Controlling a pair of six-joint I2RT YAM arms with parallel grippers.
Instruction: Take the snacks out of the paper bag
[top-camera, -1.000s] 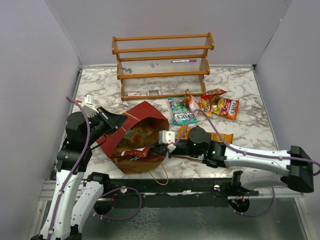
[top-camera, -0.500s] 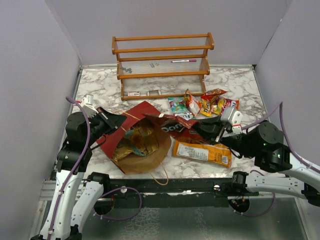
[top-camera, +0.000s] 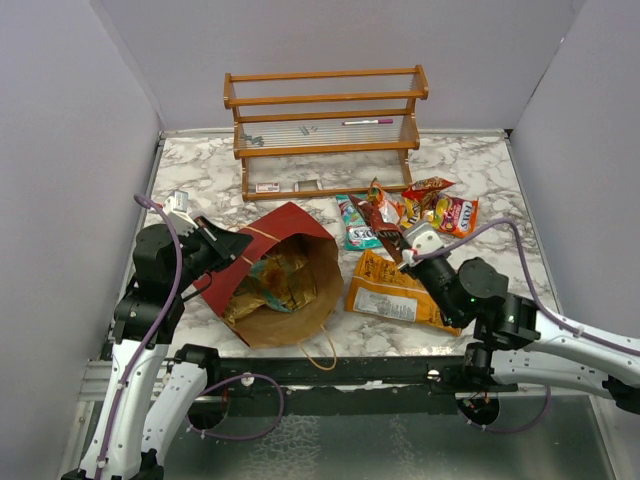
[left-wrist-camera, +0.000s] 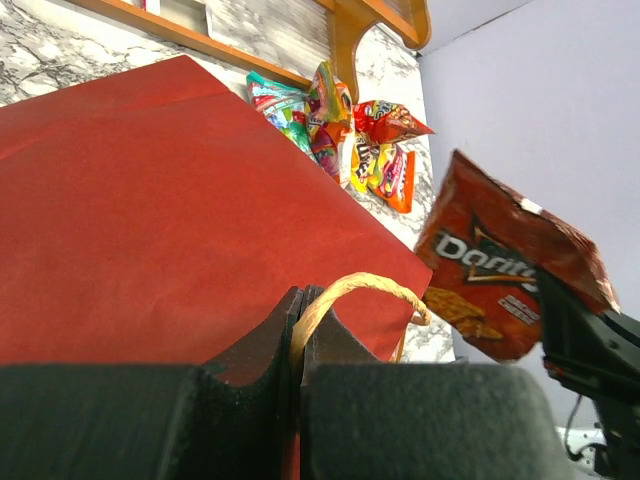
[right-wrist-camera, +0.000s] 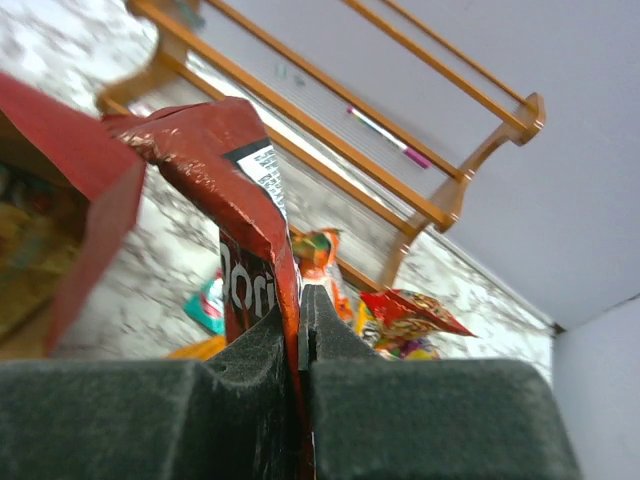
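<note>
Holding a red crinkly Doritos chip packet (right-wrist-camera: 240, 220) aloft in the closed right pincer (right-wrist-camera: 300, 300), just right of the large dark red paper bag (top-camera: 285, 222). Clamping that bag's thin tan twine handle (left-wrist-camera: 355, 281) in the shut left pincer (left-wrist-camera: 300, 305). Lying half hidden in the bag's brown mouth: yellow packets (top-camera: 270, 285), lettering unreadable. Resting on the marble surface (top-camera: 200, 175): a flat orange packet (top-camera: 390, 295), partly covered by the right arm.
</note>
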